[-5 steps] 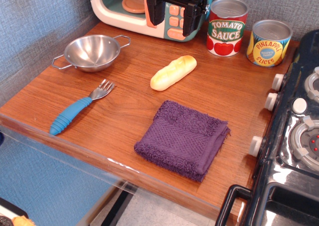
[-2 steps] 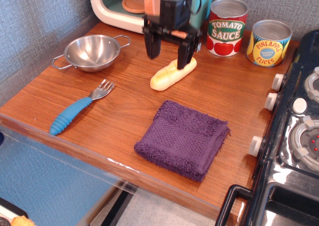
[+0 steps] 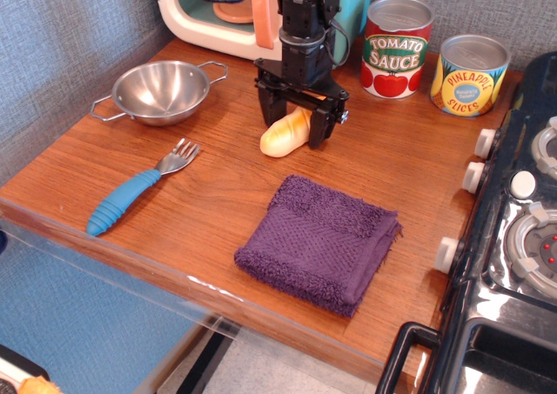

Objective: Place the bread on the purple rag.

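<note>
The bread [image 3: 280,137] is a pale yellow toy baguette lying on the wooden counter, behind the purple rag [image 3: 318,242]. My gripper [image 3: 294,123] has come down over the bread. Its two black fingers stand one on each side of the loaf, spread apart and open. The bread's left end shows below the fingers; its right end is hidden behind the gripper. The purple rag lies folded and flat toward the counter's front, a short way in front of the bread, with nothing on it.
A steel bowl [image 3: 161,90] and a blue-handled fork [image 3: 130,194] lie to the left. A tomato sauce can [image 3: 397,48] and a pineapple can [image 3: 470,74] stand at the back right. A toy microwave [image 3: 213,11] is behind the gripper, and a toy stove [image 3: 522,237] is on the right.
The gripper has come almost straight down onto the bread, its fingers now straddling it. The bread lies about where it was.
</note>
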`<action>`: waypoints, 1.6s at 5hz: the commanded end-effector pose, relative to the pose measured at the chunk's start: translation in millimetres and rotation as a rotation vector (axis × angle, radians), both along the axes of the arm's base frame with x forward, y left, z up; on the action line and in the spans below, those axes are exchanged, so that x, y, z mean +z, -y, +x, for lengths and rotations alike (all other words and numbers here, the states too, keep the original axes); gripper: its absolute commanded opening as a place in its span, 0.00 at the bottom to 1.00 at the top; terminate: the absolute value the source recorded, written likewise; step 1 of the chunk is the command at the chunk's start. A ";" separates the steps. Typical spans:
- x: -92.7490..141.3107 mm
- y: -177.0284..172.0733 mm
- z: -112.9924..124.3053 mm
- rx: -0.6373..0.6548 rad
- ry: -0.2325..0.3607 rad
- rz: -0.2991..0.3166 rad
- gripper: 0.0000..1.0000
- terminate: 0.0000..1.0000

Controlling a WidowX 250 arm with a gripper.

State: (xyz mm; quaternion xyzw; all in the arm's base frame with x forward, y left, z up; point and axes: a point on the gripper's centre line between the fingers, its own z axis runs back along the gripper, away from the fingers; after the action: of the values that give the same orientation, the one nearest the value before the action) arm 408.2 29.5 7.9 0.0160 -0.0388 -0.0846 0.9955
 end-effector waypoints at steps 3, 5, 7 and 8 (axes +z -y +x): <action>10.7 11.4 -8.2 0.035 -0.059 -0.091 0.00 0.00; 101.7 76.7 -38.1 0.169 0.027 -0.066 0.00 0.00; 64.9 104.6 -96.7 0.168 0.001 -0.030 0.00 0.00; 46.3 88.5 -111.7 0.210 0.024 -0.022 0.00 0.00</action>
State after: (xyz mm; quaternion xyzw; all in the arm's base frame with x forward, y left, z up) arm 286.1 -58.0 36.8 0.0168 -0.0187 0.0169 0.9995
